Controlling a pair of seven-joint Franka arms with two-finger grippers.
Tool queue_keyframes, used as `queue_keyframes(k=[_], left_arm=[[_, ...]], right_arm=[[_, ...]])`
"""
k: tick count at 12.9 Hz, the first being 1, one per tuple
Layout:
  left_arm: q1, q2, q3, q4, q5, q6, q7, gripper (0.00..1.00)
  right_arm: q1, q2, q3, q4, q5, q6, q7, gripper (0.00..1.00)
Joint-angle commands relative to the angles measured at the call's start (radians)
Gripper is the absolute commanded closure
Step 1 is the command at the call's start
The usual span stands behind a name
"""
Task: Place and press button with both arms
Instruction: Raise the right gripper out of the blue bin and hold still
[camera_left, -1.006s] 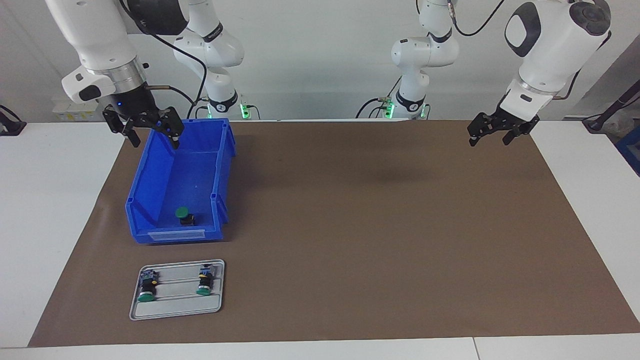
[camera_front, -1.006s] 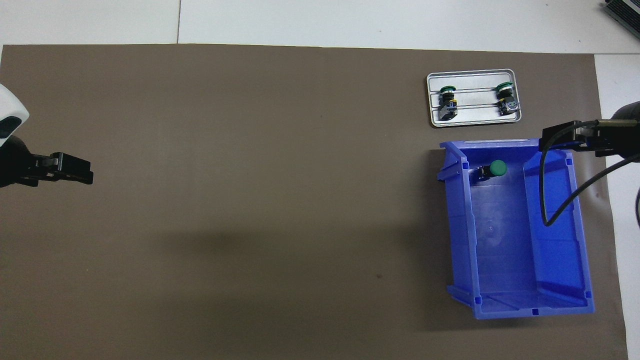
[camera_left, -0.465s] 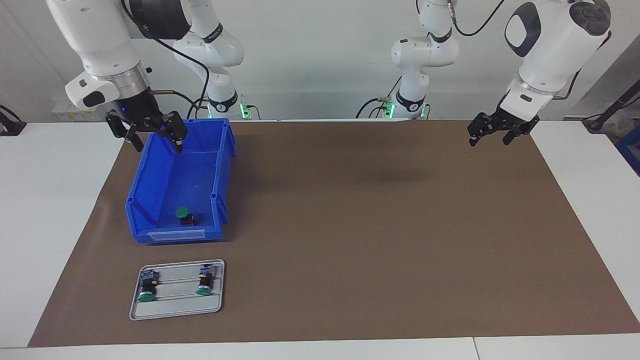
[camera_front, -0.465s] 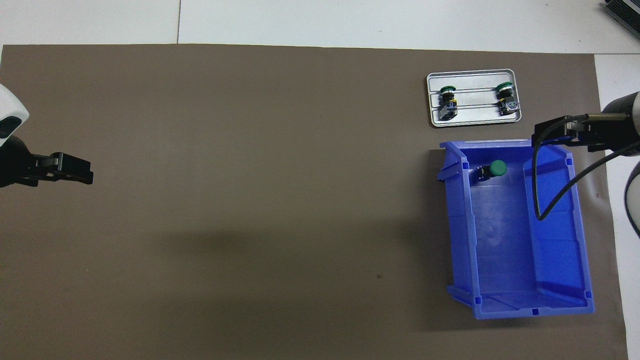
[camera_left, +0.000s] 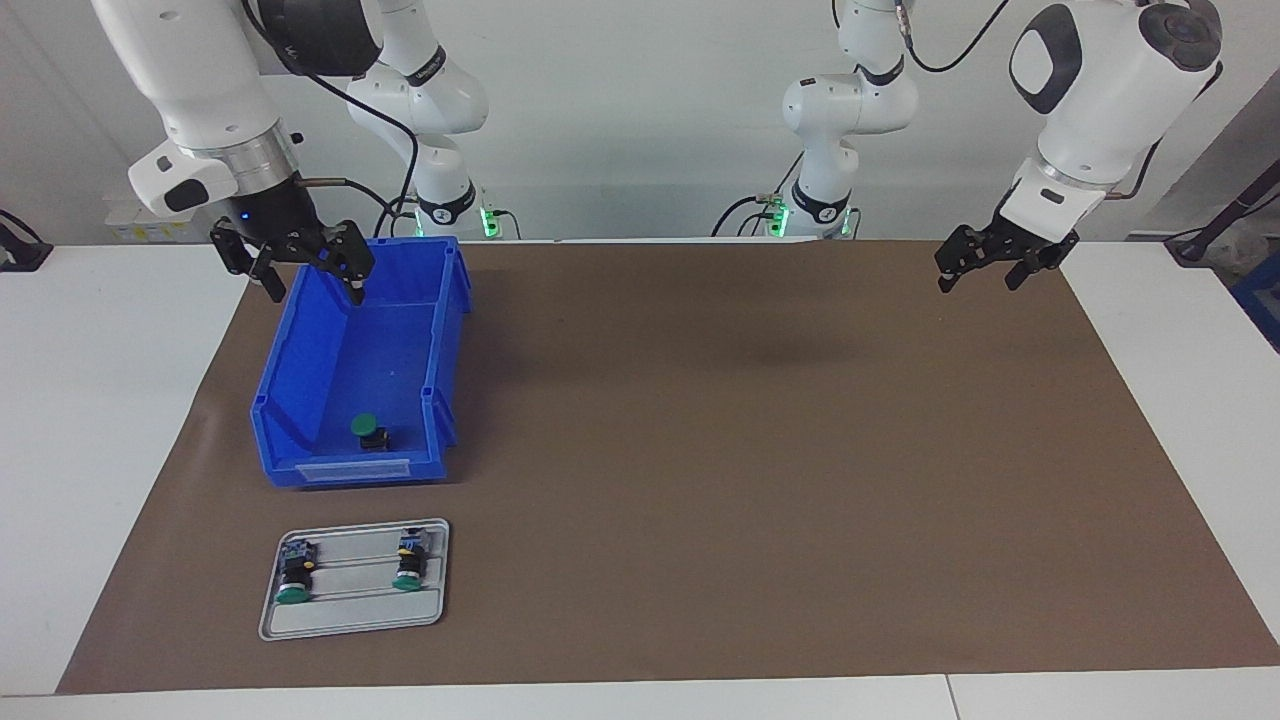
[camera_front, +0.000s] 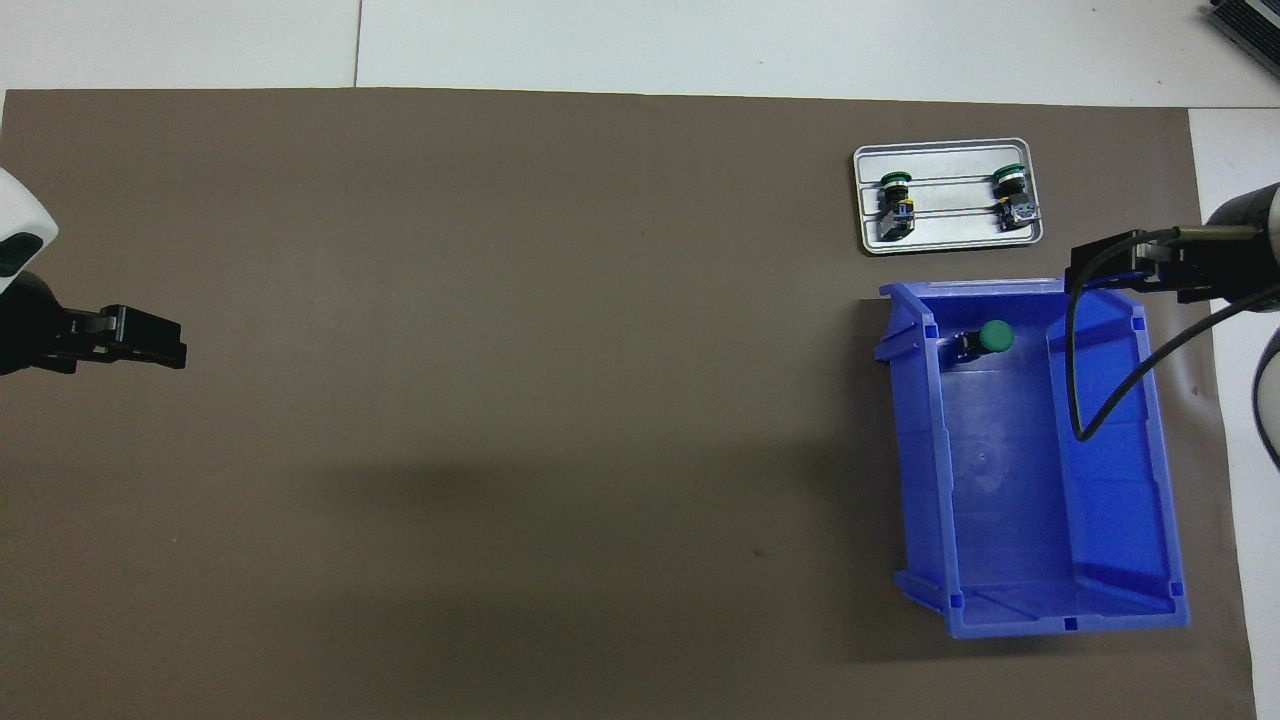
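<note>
The button (camera_left: 368, 431) with a green cap stands inside a blue bin (camera_left: 300, 350), at the end farther from the robots; it also shows in the overhead view (camera_front: 990, 338). My right gripper (camera_left: 312, 278) is open and empty, up in the air over the bin's rim, well apart from the button; it also shows in the overhead view (camera_front: 1105, 266). My left gripper (camera_left: 978, 278) is open and empty, waiting in the air over the brown mat at the left arm's end of the table, and shows in the overhead view too (camera_front: 165, 345).
A grey tray (camera_left: 350, 615) lies on the mat (camera_left: 750, 450) just farther from the robots than the bin (camera_front: 1120, 480). Two lookalike green-capped buttons (camera_left: 293, 578) (camera_left: 408, 564) lie on it. The tray also shows in the overhead view (camera_front: 950, 235).
My right gripper has shifted slightly over the bin's rim and then held still. The left arm, the button and the tray have not moved.
</note>
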Motion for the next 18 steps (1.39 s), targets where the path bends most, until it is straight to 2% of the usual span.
queue_keyframes(k=[1,5,7,18], left_arm=[[0.013,-0.033,-0.009,-0.038,0.015,0.017,-0.010,0.00],[0.012,-0.033,-0.009,-0.038,0.015,0.017,-0.010,0.00],[0.013,-0.033,-0.009,-0.038,0.015,0.017,-0.010,0.00],[0.013,-0.033,-0.009,-0.038,0.015,0.017,-0.010,0.00]], right_arm=[[-0.002,-0.004,-0.004,0.014,0.024,-0.039,0.010,0.01],[0.038,-0.006,-0.031,0.008,0.024,-0.045,0.011,0.01],[0.122,-0.006,-0.132,0.006,0.026,-0.051,0.010,0.01],[0.121,-0.024,-0.142,-0.036,0.028,-0.073,0.004,0.01]])
